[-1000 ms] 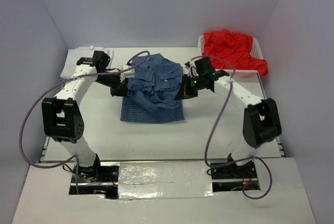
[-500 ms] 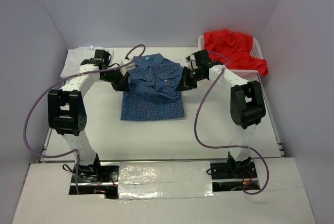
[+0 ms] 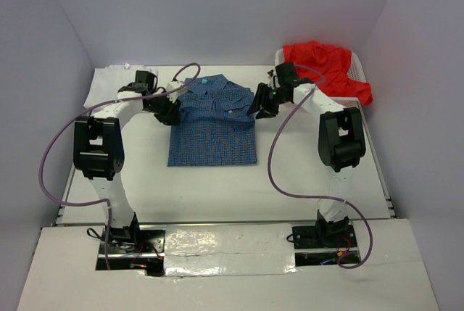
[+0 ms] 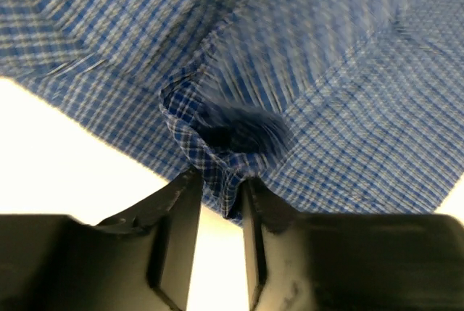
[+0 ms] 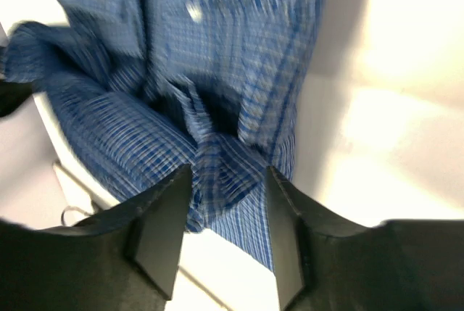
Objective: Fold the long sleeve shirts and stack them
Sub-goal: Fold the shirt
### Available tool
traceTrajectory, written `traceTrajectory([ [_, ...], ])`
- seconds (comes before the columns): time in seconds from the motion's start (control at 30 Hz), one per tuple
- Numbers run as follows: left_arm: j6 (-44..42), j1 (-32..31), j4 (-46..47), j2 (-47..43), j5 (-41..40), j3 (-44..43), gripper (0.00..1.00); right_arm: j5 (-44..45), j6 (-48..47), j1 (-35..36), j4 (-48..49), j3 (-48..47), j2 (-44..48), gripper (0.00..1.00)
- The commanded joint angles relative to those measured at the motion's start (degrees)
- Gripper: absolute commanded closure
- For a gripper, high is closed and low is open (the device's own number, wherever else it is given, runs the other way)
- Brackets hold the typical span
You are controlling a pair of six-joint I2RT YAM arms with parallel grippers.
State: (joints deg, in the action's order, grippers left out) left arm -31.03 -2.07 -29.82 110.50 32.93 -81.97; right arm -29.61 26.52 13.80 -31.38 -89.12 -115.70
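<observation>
The blue checked shirt [image 3: 214, 126] lies folded in a rectangle mid-table, collar toward the back. My left gripper [image 3: 172, 110] sits at its left shoulder edge. In the left wrist view the jaws of the left gripper [image 4: 220, 180] stand apart, with a small pucker of the shirt [image 4: 326, 72] loose at the tips. At the right shoulder edge is my right gripper [image 3: 259, 104]. The right wrist view shows the right gripper [image 5: 228, 173] open wide over a crease of the shirt [image 5: 217, 35]. A red shirt [image 3: 322, 64] fills the basket. White cloth [image 3: 100, 88] lies back left.
The white mesh basket [image 3: 360, 72] stands at the back right corner against the wall. Purple cables loop from both arms over the table. The walls close in on three sides. Bare table shows in front of the blue shirt.
Both grippers carried the raised fold of the blue shirt toward the back and are just letting it go. Both sets of jaws have come apart from shut.
</observation>
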Motion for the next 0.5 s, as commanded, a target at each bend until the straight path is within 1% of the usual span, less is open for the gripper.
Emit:
traceTrajectory([
  [0.0, 2.90, 0.48, 2.05, -0.37, -4.53, -0.73, 0.58, 4.54, -1.64, -0.44, -0.26, -6.50, 2.05, 0.45],
  [0.03, 3.34, 0.48, 2.14, -0.46, -5.50, -0.73, 0.55, 5.43, -2.09, -0.44, -1.22, -7.55, 2.67, 0.44],
  [0.07, 4.38, 0.66, 2.40, -0.55, -7.25, -0.73, 0.51, 6.31, -2.44, -0.44, -1.49, -7.82, 3.37, 0.40],
  [0.13, 5.71, 0.66, 3.80, -0.72, -9.19, -0.73, 0.43, 8.51, -2.97, -0.44, -1.50, -7.74, 5.65, 0.39],
  [0.17, 6.67, 0.66, 4.07, -0.55, -11.02, -1.34, 0.42, 8.86, -3.14, -0.53, -1.15, -6.95, 7.40, 0.38],
  [0.27, 9.57, 0.83, 3.72, 0.33, -15.59, -4.32, 0.42, 9.21, -3.58, -0.44, 0.00, -4.67, 10.22, 0.38],
  [0.37, 10.11, 1.71, 2.40, -1.15, -14.57, -6.88, 0.45, 9.92, -4.99, -0.27, 0.35, 0.85, 13.65, 0.39],
  [0.4, 9.06, 1.71, 2.49, -2.29, -13.95, -6.80, 0.46, 10.00, -5.51, -0.09, 0.52, 2.36, 14.62, 0.40],
  [0.43, 5.57, 1.54, 2.84, -3.70, -12.73, -5.75, 0.46, 9.74, -5.95, 0.08, 0.61, 3.77, 16.45, 0.40],
  [0.47, 3.71, 1.28, 3.10, -6.93, -10.54, -4.96, 0.45, 9.39, -6.65, 0.87, 0.70, 5.43, 17.43, 0.41],
])
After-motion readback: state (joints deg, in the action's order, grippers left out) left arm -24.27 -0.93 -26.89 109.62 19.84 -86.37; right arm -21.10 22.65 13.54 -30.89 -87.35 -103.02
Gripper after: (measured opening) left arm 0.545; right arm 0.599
